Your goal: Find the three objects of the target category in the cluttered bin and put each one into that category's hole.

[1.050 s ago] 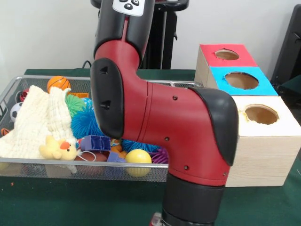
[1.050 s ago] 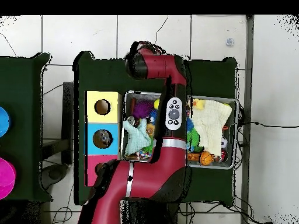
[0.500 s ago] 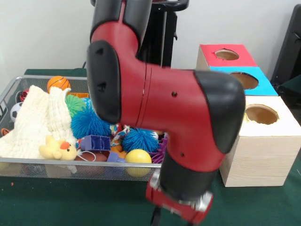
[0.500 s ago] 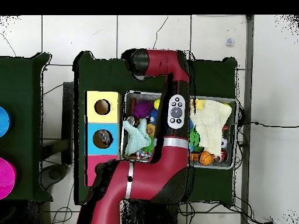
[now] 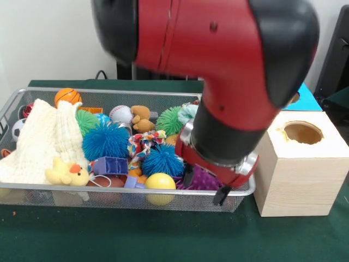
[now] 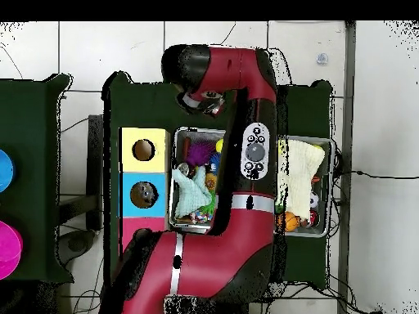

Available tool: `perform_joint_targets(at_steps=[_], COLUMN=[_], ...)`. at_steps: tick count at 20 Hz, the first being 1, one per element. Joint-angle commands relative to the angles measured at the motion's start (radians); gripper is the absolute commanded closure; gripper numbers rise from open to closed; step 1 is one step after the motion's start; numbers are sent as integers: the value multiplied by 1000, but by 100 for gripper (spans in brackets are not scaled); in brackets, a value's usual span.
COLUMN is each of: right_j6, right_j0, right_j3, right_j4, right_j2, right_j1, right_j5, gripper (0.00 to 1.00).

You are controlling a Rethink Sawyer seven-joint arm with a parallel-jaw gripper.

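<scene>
At 5 o'clock of the wire bin [image 5: 32, 188], my gripper [image 5: 204, 185] hangs over its near rim, fingers [image 5: 221, 195] spread apart and empty. Toys crowd the bin: yellow ball [image 5: 160, 182], blue spiky ball [image 5: 106, 141]. Wooden box [image 5: 297, 174] stands at 3 o'clock.

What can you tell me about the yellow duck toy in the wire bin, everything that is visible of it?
The yellow duck toy looks soft and plush, with an orange beak and a small dark eye. It lies on its side at the front of the wire bin, its head turned toward the picture's right in the front view. It leans against the cream knitted cloth behind it and rests by the bin's front rim. A purple block lies just to its right. Nothing grips it.
</scene>
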Motion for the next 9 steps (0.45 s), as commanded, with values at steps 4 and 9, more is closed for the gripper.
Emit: perform_joint_targets(at_steps=[4,9], right_j6=[-95,17], right_j0=[7,35], right_j3=[393,355], right_j4=[-121,-210], right_j2=[-8,-65], right_j1=[-155,-121], right_j5=[-882,-1138], gripper=[0,0])
